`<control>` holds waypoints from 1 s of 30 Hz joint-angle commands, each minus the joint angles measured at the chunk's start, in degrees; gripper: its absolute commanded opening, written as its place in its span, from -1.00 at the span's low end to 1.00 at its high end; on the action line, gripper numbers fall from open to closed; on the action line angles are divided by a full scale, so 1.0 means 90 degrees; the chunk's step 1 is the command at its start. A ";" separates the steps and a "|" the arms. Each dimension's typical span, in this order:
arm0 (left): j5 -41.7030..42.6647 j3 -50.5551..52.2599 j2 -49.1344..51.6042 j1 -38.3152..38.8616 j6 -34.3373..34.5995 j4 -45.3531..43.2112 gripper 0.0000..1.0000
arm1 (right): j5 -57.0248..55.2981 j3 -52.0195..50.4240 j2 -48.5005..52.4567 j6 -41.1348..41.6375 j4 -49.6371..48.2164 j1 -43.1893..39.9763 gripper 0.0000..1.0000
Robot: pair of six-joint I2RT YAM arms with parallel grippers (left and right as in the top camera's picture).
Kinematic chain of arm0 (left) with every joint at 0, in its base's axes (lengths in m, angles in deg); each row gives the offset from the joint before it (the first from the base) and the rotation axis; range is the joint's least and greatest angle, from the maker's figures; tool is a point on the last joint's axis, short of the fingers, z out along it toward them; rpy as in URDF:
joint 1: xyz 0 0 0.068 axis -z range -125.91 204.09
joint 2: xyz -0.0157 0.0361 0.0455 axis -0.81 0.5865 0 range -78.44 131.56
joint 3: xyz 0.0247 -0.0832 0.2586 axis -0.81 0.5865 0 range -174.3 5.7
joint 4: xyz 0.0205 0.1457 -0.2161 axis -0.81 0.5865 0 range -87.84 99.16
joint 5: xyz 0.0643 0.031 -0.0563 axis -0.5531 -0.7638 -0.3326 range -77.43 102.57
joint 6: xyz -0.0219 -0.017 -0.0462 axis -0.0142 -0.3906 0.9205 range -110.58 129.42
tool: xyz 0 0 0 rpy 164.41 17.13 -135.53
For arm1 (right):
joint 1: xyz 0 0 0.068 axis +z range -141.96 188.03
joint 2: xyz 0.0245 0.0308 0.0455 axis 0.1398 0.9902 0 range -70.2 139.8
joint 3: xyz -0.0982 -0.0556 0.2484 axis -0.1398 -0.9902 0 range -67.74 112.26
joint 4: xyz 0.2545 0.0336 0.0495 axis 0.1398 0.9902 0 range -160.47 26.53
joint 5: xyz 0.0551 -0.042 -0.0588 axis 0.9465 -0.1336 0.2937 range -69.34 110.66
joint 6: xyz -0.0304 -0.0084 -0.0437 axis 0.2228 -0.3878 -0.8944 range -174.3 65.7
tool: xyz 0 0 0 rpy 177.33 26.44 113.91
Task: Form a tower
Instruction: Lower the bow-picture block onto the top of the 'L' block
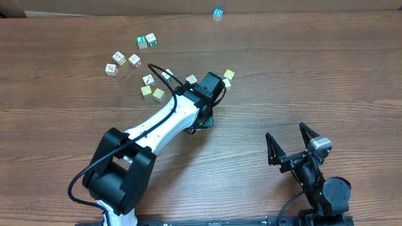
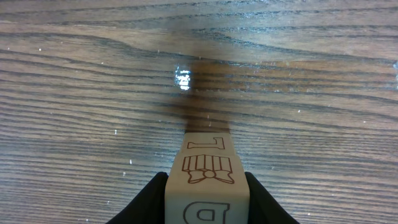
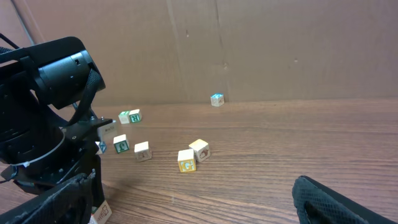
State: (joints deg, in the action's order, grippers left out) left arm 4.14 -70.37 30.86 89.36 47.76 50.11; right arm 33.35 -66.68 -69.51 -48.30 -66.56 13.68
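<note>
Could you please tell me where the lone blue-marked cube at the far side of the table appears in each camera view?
Overhead: the blue-marked cube sits at the top edge, right of centre, alone.
Left wrist: not in it; only the tabletop and the held cube between the jaws.
Right wrist: just above centre, alone.
Shared landmark: the pair of green-marked cubes, left of it and lower in overhead and right wrist.

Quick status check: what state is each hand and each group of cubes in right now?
left hand: shut on the lettered cube.
lettered cube: gripped between the left hand's fingers, L face showing.
right hand: open, holding nothing, away from the cubes.
loose cubes: lying singly on the table, none visibly stacked.
blue-marked cube: alone near the far edge.
</note>
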 commanded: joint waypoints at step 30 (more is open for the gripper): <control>0.0248 0.0017 0.0010 -0.0005 0.0075 0.0053 -0.18 | 0.0005 -0.0066 -0.0058 0.0015 -0.0034 -0.0029 1.00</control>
State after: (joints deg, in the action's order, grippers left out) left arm 5.30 -70.39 30.86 89.36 48.22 50.43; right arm 33.37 -66.68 -69.51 -48.28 -66.56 13.68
